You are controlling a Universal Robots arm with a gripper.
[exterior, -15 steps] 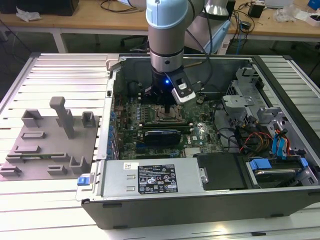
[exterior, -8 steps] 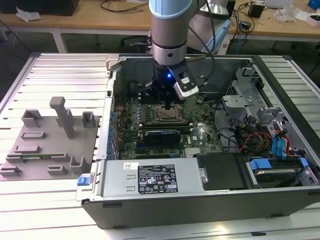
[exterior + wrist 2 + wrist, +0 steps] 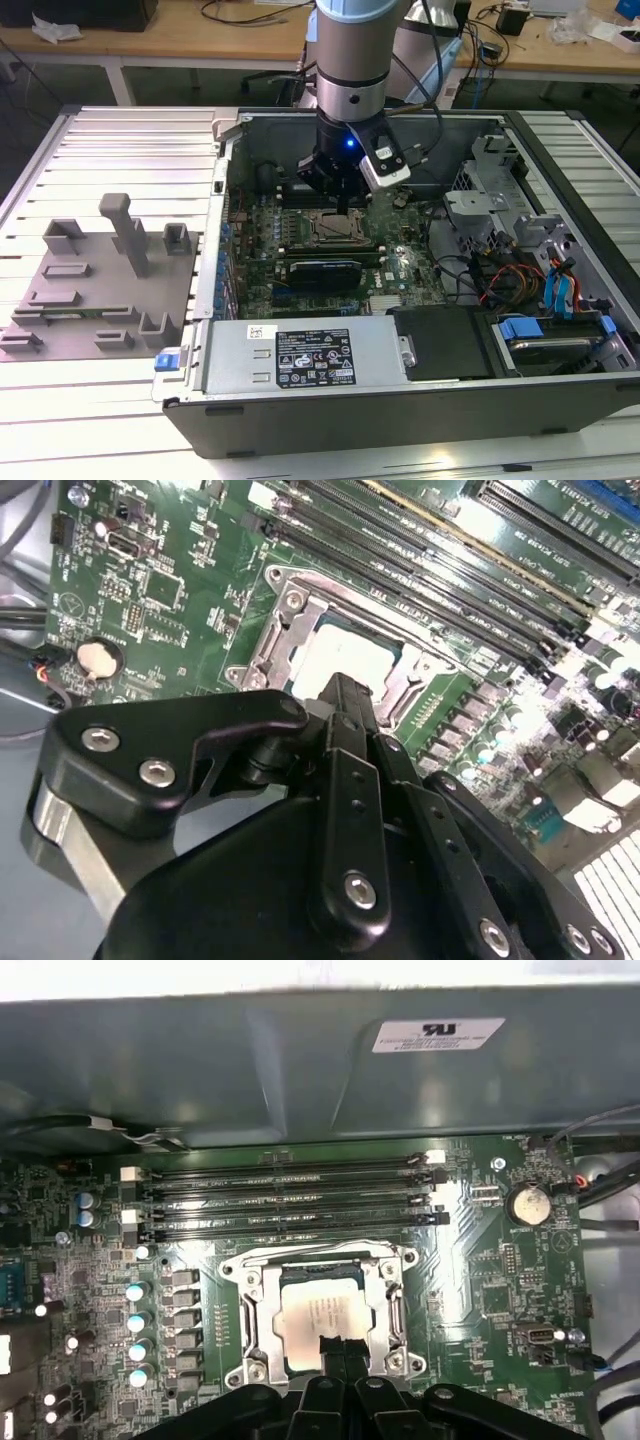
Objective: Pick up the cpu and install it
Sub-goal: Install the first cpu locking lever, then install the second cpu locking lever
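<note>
Case (image 3: pixel 560 400): cpu (image 3: pixel 325 1312) seated in socket (image 3: pixel 250 1310) | my gripper (image 3: pixel 335 1355): fingers closed together, tips at cpu's edge, holding nothing.

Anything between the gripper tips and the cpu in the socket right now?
No. In both wrist views the gripper tips sit directly at the cpu, which lies inside the socket frame. Nothing lies between them; whether they touch I cannot tell.

Even bright light, perhaps slight blur
</note>
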